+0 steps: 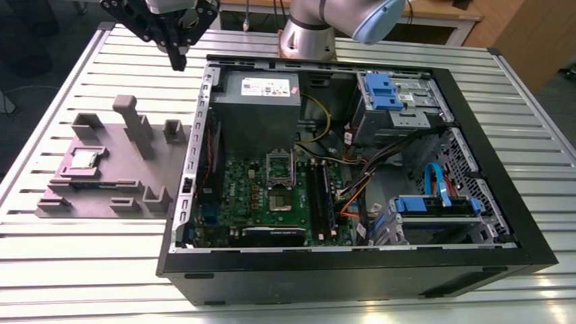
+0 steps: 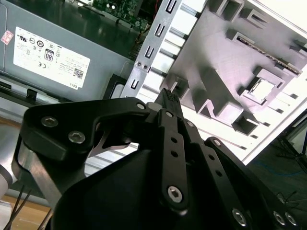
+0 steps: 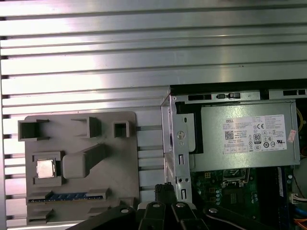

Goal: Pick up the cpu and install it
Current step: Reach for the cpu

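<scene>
The cpu (image 1: 85, 159) is a small silver square lying in a recess of the grey-mauve tray (image 1: 126, 172), at the exterior view's left beside the open computer case (image 1: 360, 263). My gripper (image 1: 177, 62) hangs above the table behind the tray, near the case's back corner, with its fingers shut and nothing in them. In the first wrist view the cpu (image 3: 45, 168) sits in the tray (image 3: 120, 167), well off from the gripper (image 3: 165, 190). The second wrist view shows the cpu (image 2: 261, 89) beyond the gripper (image 2: 168, 97). The motherboard socket (image 1: 280, 181) stands with its metal frame raised.
Upright blocks (image 1: 137, 125) rise from the tray near the cpu. Inside the case are a grey power supply (image 1: 256, 101), blue drive brackets (image 1: 382, 91) and loose cables (image 1: 360, 189). The case's metal wall (image 3: 180, 153) lies close to my fingertips. The ribbed metal table (image 1: 72, 81) surrounds everything.
</scene>
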Robot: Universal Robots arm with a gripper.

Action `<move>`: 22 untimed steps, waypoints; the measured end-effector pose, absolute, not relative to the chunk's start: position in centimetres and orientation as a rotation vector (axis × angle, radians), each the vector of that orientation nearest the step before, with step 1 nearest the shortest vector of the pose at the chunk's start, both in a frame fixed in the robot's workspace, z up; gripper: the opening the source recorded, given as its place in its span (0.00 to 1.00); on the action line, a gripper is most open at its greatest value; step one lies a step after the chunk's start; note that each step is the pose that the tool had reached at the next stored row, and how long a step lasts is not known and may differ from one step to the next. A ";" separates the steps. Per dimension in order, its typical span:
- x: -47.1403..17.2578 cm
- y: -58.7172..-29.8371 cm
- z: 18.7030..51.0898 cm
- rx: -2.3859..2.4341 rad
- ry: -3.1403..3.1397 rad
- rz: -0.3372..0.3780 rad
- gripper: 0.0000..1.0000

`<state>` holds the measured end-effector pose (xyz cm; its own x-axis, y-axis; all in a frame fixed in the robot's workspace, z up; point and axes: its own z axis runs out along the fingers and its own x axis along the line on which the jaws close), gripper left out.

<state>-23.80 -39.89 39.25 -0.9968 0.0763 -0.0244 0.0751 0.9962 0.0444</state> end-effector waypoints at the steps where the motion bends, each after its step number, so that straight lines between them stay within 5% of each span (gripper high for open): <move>1: -23.8 -39.9 39.2 0.118 3.113 0.068 0.11; 22: -24.7 -39.9 39.2 0.118 3.112 0.068 0.11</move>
<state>-24.66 -39.89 39.24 -0.9968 0.0763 -0.0245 0.0752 0.9962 0.0444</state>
